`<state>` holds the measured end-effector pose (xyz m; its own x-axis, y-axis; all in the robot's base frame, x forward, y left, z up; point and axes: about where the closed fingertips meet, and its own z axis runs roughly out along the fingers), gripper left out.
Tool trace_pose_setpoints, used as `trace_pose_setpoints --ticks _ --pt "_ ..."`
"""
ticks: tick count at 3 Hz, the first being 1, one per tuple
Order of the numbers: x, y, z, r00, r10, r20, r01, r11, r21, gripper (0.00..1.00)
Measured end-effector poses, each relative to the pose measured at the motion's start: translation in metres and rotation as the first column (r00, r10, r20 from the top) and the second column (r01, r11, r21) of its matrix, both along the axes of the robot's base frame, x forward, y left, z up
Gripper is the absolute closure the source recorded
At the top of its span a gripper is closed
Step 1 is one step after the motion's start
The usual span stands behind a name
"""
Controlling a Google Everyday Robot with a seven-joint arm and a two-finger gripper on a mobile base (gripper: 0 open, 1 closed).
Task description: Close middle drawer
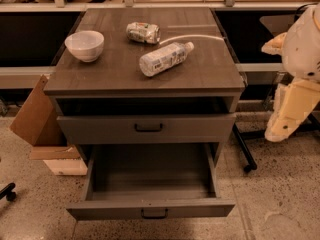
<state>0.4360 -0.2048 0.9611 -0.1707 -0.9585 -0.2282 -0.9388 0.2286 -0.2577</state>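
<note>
The middle drawer (150,181) is pulled far out of the dark grey cabinet (145,79), and its long grey box shows empty. Its low front panel with a small black bar handle (154,213) is nearest the camera. Above it, the taller-fronted drawer (147,128) with a bigger handle stands slightly open. My gripper (291,109), on the white and cream arm, hangs at the right edge of the view. It is to the right of the cabinet, about level with the upper drawer, and touches nothing.
On the cabinet top are a white bowl (84,45), a lying plastic bottle (164,59), a crushed can (143,32) and a white cable (195,37). Cardboard boxes (37,119) lean at the left. A black stand leg (245,151) is on the floor at the right.
</note>
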Motion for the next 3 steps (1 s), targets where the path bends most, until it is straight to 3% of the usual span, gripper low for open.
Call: trace_pose_setpoints --ticks 1,2,3 --pt "-0.003 0.019 -0.040 0.9971 0.075 -0.015 -0.074 0.997 0.013 0.00" --pt "-0.007 0.055 -0.117 0.9822 0.164 -0.092 -0.161 0.986 0.039 0.00" --pt "-0.020 0.076 -0.187 0.9586 0.208 -0.194 -0.200 0.978 0.062 0.00"
